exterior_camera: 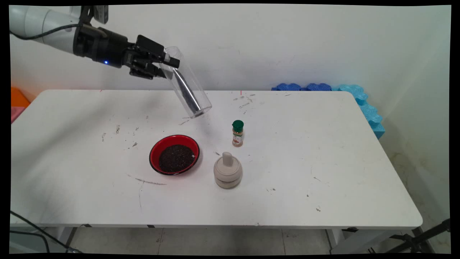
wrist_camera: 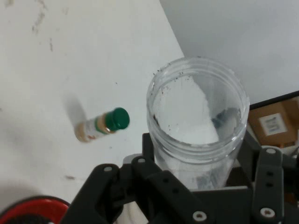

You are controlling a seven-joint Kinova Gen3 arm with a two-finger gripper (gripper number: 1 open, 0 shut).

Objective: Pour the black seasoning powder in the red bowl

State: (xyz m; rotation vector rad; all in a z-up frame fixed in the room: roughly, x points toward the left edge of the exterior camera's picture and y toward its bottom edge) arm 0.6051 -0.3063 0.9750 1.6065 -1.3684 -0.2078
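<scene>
White table [exterior_camera: 323, 172] scuffed, speckled; blue foam [exterior_camera: 359, 97] against wall.

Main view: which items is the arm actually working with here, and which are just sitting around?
In use:
- gripper, shut on the clear jar, held tilted above the table
- red bowl of dark grains, the item nearest below the jar's mouth

Lying about:
- green-capped spice bottle, upright
- beige grinder
- blue foam pieces at the table's far right
</scene>
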